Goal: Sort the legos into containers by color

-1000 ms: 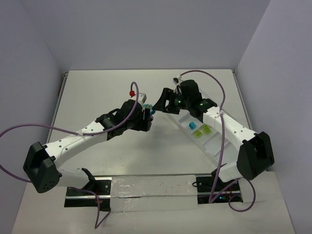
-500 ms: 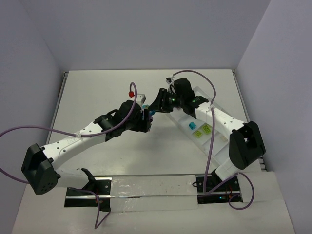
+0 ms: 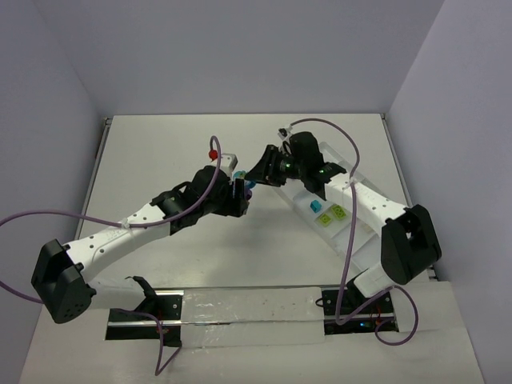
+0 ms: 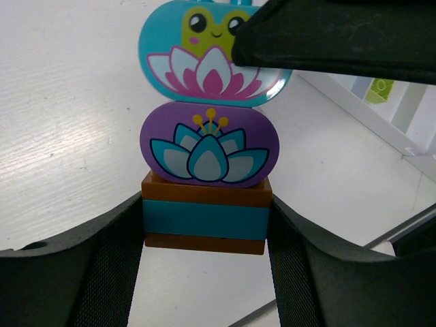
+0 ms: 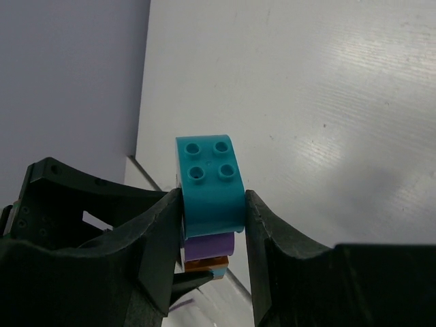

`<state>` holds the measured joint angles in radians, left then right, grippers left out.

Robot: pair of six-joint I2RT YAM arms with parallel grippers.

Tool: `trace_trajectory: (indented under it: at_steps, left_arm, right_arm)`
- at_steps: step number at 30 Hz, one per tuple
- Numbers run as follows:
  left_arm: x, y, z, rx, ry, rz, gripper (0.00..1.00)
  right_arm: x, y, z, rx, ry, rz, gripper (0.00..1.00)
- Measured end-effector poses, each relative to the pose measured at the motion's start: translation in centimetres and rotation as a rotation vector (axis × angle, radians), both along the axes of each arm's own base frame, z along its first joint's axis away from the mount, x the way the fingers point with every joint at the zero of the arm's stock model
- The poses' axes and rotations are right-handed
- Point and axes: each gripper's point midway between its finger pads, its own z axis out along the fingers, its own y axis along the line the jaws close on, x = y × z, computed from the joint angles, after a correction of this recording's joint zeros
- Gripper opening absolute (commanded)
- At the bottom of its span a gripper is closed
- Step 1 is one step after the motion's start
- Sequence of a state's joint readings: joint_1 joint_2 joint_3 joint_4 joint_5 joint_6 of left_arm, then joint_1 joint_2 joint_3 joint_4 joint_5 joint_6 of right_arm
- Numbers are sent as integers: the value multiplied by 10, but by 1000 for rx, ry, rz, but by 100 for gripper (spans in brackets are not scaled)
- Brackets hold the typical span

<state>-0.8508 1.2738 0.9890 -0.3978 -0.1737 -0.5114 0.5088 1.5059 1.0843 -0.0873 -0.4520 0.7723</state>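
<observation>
A clump of legos hangs above the table between both grippers (image 3: pixel 247 184). In the left wrist view it is a teal rounded brick (image 4: pixel 204 51) over a purple rounded brick (image 4: pixel 209 144) over an orange-brown and teal stack (image 4: pixel 204 218). My left gripper (image 4: pixel 204 228) is shut on that lower stack, one finger on each side. My right gripper (image 5: pixel 211 204) is shut on the teal brick (image 5: pixel 206 180) at the other end, with purple (image 5: pixel 208 245) and orange-brown behind it. The white tray (image 3: pixel 356 236) lies at the right and holds a teal brick (image 3: pixel 315 207) and two lime green bricks (image 3: pixel 337 213).
A small red piece (image 3: pixel 214 151) and a white piece (image 3: pixel 228 159) sit on the arm just behind the left gripper. The tray's near end (image 4: pixel 409 122) shows in the left wrist view with a lime green brick (image 4: pixel 379 90). Grey walls close in the table.
The right gripper has moved a little left onto the clump's teal end, and its elbow has swung. The left gripper has stayed almost still with the clump.
</observation>
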Motion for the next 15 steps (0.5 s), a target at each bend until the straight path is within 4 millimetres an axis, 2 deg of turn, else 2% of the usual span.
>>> trace_trajectory:
  at_steps: [3,7,15]
  left_arm:
    - [-1,-3,1,-10,-3,-10,0]
    - [-3,2,-5,5,3,-2,0]
    - [-2,8,-7,18,2,14,0]
  right_arm:
    - [0,-13,2,42,26,-64,0]
    - [13,-28,9,95,33,-148,0]
    - [21,-31,22,136,13,-185,0]
